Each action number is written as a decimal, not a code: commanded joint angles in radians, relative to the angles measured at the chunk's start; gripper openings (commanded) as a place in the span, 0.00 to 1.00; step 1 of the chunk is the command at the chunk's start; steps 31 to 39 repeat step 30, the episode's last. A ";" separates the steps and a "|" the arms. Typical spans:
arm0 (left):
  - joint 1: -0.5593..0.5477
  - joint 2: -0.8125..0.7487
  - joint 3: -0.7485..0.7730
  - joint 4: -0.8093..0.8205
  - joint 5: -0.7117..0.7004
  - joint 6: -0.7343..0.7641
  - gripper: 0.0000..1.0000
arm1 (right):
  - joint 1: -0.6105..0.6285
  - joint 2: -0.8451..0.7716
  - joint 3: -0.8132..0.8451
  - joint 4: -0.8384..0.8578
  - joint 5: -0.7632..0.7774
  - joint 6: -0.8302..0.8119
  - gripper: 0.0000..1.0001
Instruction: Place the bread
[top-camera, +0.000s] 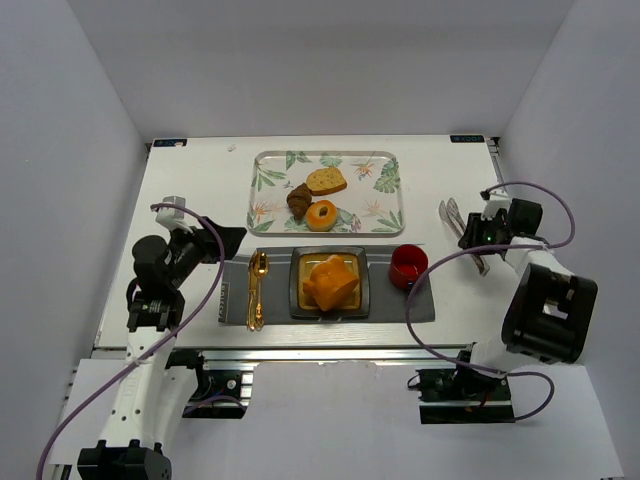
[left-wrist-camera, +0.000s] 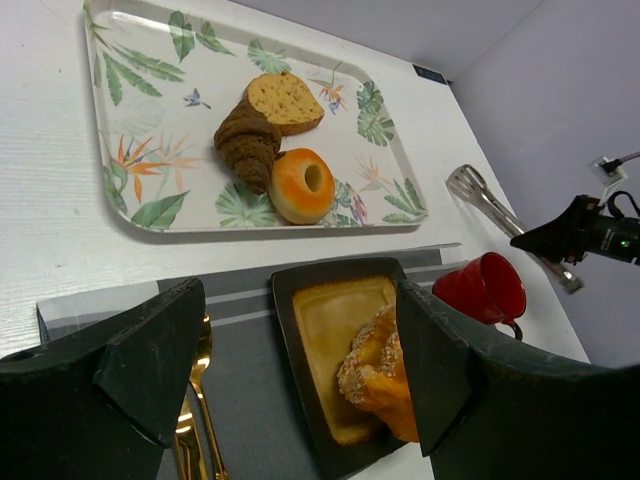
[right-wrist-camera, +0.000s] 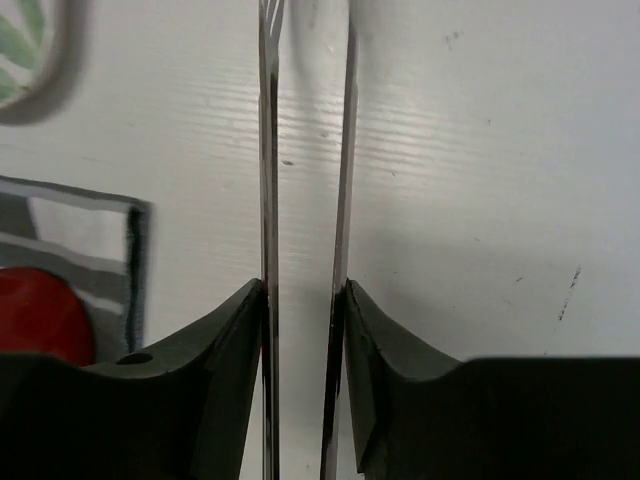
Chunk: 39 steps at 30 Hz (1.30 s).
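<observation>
The left jaws stand wide apart, the bread (left-wrist-camera: 375, 375) on its dark plate (left-wrist-camera: 288, 340) ahead and well below them. The right jaws clamp both arms of the metal tongs (right-wrist-camera: 268, 150), with the red cup (right-wrist-camera: 35, 315) to their left.

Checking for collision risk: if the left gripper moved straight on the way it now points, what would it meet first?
Probably nothing on the table: the left gripper points almost level and would pass well above the dark plate and the bread on it; depth is unclear.
</observation>
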 joint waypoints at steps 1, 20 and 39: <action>0.002 0.007 0.025 -0.016 0.011 0.019 0.86 | -0.013 0.053 -0.030 0.169 0.048 0.051 0.43; 0.004 -0.024 -0.004 -0.031 0.008 0.006 0.86 | -0.077 0.024 0.129 -0.216 -0.026 -0.179 0.89; 0.004 -0.014 0.005 -0.013 0.025 0.003 0.86 | -0.059 -0.140 0.408 -0.278 -0.057 -0.009 0.89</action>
